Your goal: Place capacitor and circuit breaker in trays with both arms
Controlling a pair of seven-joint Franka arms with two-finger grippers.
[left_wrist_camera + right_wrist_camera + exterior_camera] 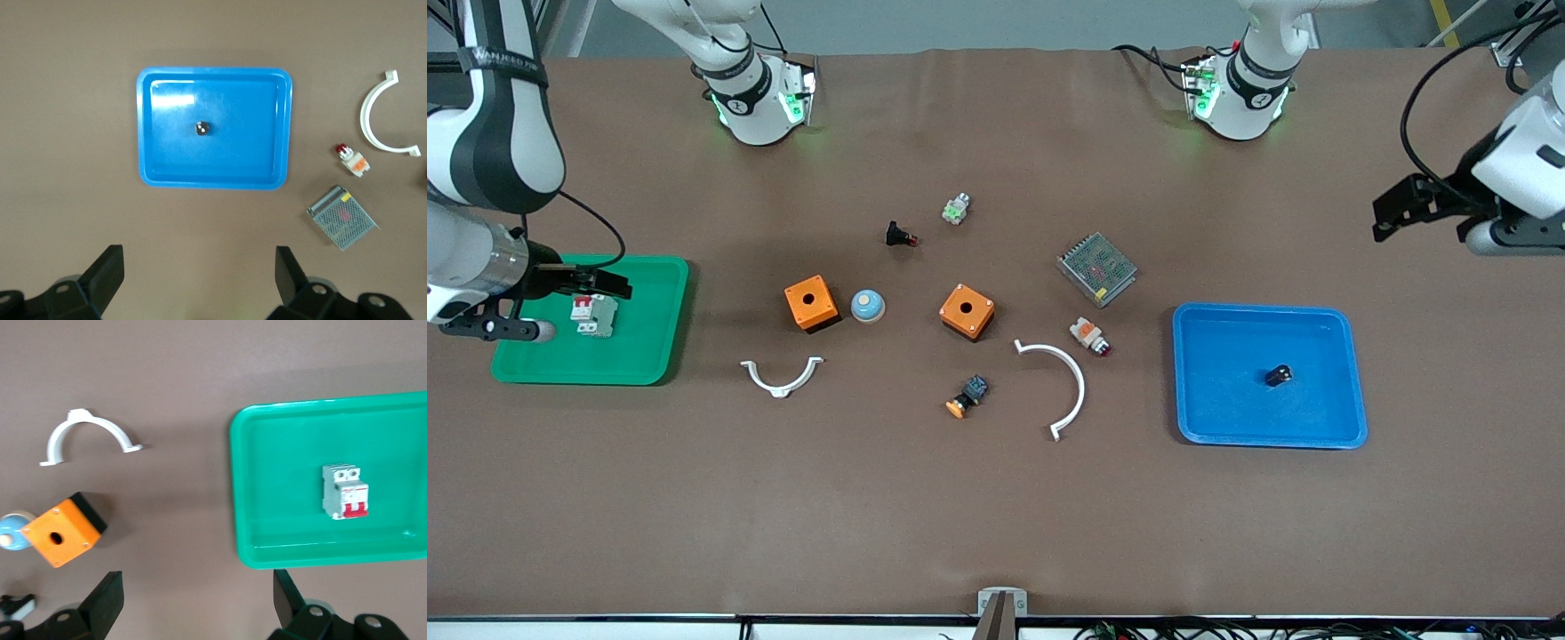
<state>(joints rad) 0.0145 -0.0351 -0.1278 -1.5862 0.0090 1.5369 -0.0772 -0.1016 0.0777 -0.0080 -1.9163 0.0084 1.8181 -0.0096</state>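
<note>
The circuit breaker point(593, 316), a white-grey block with red levers, lies in the green tray point(649, 356) at the right arm's end of the table. It also shows in the right wrist view point(345, 491). My right gripper point(569, 302) point(197, 600) is open and empty, raised by that tray's edge. The capacitor point(1279, 376), a tiny black cylinder, lies in the blue tray point(1316, 440); the left wrist view point(201, 127) shows its silvery top. My left gripper point(1414, 209) point(199, 277) is open and empty, raised over the table beside the blue tray point(213, 181).
Between the trays lie two orange boxes point(811, 303) point(967, 311), a blue dome point(867, 306), two white curved clamps point(781, 378) point(1063, 382), a mesh-covered metal box point(1096, 268), a white-and-orange button point(1090, 335), a black push-button point(900, 236) and two other small buttons point(956, 209) point(967, 396).
</note>
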